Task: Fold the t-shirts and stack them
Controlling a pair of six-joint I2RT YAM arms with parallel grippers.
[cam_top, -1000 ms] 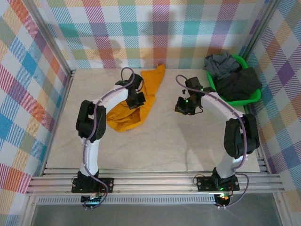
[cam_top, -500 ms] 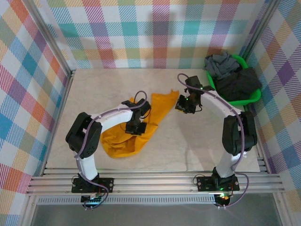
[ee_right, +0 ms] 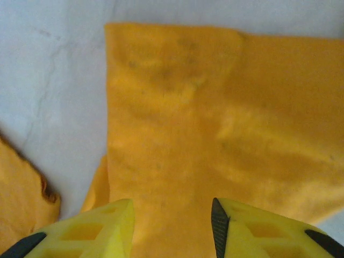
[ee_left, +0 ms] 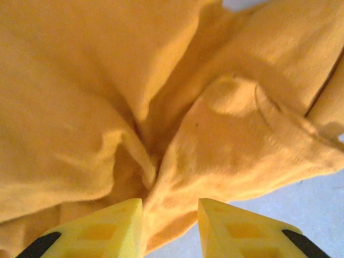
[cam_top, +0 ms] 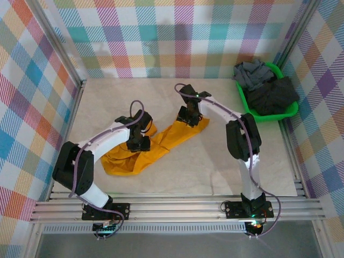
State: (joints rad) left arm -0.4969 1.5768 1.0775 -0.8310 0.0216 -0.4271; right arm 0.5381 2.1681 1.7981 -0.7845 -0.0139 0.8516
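Shifted toward near-left since earlier: mustard-orange t-shirt [cam_top: 172, 134], lying crumpled across middle of worktop [cam_top: 215, 166]. Left pincer [cam_top: 140, 144] released, fingers [ee_left: 107, 226] parted over bunched folds. Right pincer [cam_top: 188, 118] released above flat far-right end.

Mustard-orange t-shirt [cam_top: 124, 163] lies unfolded and crumpled on the worktop [cam_top: 215, 166]. It runs diagonally from a bunched near-left end to a flatter far-right end, with deep creases mid-cloth. Mid-grey t-shirt [cam_top: 252, 72] and dark charcoal t-shirt [cam_top: 274, 97] are heaped in the green basket [cam_top: 279, 115] at the far right corner, the grey one behind.
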